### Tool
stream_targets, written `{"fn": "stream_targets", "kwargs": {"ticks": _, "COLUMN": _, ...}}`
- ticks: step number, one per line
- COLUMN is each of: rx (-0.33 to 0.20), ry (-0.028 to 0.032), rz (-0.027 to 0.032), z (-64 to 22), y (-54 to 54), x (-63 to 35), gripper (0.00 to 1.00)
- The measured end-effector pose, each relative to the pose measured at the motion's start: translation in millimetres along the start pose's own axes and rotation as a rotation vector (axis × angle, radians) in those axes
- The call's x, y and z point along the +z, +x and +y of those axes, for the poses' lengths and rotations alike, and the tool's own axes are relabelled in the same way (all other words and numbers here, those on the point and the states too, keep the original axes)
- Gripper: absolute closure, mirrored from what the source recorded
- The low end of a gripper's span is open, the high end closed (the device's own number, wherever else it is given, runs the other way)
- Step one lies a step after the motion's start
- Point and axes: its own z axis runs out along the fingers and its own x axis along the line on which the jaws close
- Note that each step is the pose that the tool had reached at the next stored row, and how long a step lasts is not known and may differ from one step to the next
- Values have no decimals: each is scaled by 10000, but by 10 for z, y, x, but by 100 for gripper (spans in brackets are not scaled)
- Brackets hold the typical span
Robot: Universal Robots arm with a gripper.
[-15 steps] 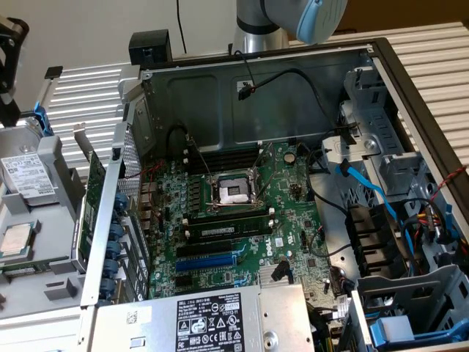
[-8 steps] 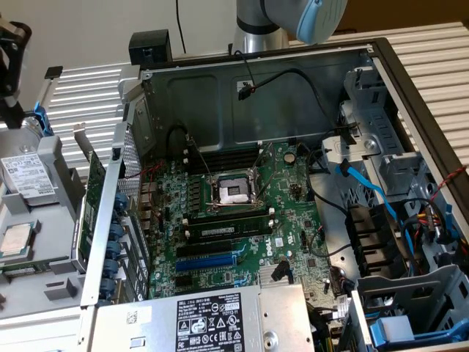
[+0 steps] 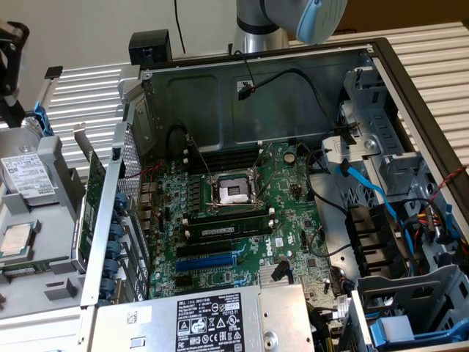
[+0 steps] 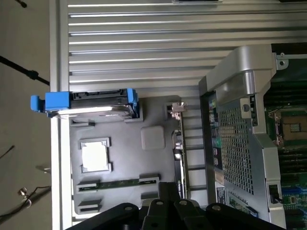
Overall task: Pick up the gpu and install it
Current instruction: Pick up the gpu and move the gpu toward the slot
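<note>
The gpu [image 3: 93, 196] stands on edge in a grey holder tray [image 3: 44, 271], just outside the open computer case [image 3: 293, 88]; its thin green board and silver end bracket show. From the wrist view I look down on the gpu [image 4: 178, 143] edge-on, beside the case's perforated rear wall [image 4: 235, 143]. My gripper [image 4: 169, 188] hovers high over the tray, shut and holding nothing, its black tips close to the gpu's near end. The arm [image 3: 256, 22] rises behind the case. Inside lies the large green motherboard [image 3: 293, 220] with a blue slot [image 3: 209, 260].
The tray also holds a hard drive in a blue caddy [image 4: 88, 103], a processor chip [image 4: 94, 155] and a memory stick [image 4: 117, 183]. A power supply [image 3: 212, 319] sits at the case's near end. Drive cages and blue cables [image 3: 381, 205] fill the exterior view's right.
</note>
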Motion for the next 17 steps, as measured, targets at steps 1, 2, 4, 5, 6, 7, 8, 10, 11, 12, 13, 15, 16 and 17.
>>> {"fn": "stream_targets", "kwargs": {"ticks": 1, "rx": -6, "ry": -6, "rz": -94, "z": 0, "y": 8, "x": 2, "gripper": 89}}
{"fn": "stream_targets", "kwargs": {"ticks": 2, "rx": -22, "ry": -21, "rz": -273, "z": 0, "y": 12, "x": 2, "gripper": 89}}
{"fn": "stream_targets", "kwargs": {"ticks": 4, "rx": -55, "ry": -48, "rz": -624, "z": -1, "y": 18, "x": 2, "gripper": 89}}
{"fn": "stream_targets", "kwargs": {"ticks": 5, "rx": -68, "ry": -58, "rz": -766, "z": -2, "y": 22, "x": 4, "gripper": 89}}
{"fn": "stream_targets", "kwargs": {"ticks": 6, "rx": -76, "ry": -66, "rz": -869, "z": -2, "y": 27, "x": 8, "gripper": 89}}
{"fn": "stream_targets", "kwargs": {"ticks": 7, "rx": -83, "ry": -72, "rz": -954, "z": -3, "y": 34, "x": 13, "gripper": 89}}
{"fn": "stream_targets", "kwargs": {"ticks": 8, "rx": -87, "ry": -77, "rz": -1016, "z": -5, "y": 44, "x": 21, "gripper": 89}}
{"fn": "stream_targets", "kwargs": {"ticks": 10, "rx": -89, "ry": -81, "rz": -1075, "z": -9, "y": 62, "x": 48, "gripper": 89}}
{"fn": "stream_targets", "kwargs": {"ticks": 11, "rx": -89, "ry": -82, "rz": -1100, "z": -11, "y": 71, "x": 62, "gripper": 89}}
{"fn": "stream_targets", "kwargs": {"ticks": 12, "rx": -89, "ry": -85, "rz": -1119, "z": -13, "y": 82, "x": 79, "gripper": 89}}
{"fn": "stream_targets", "kwargs": {"ticks": 13, "rx": -87, "ry": -86, "rz": -1130, "z": -15, "y": 90, "x": 97, "gripper": 89}}
{"fn": "stream_targets", "kwargs": {"ticks": 15, "rx": -83, "ry": -84, "rz": -1131, "z": -21, "y": 93, "x": 132, "gripper": 89}}
{"fn": "stream_targets", "kwargs": {"ticks": 16, "rx": -79, "ry": -83, "rz": -1132, "z": -23, "y": 95, "x": 150, "gripper": 89}}
{"fn": "stream_targets", "kwargs": {"ticks": 17, "rx": -75, "ry": -83, "rz": -1132, "z": -27, "y": 96, "x": 167, "gripper": 89}}
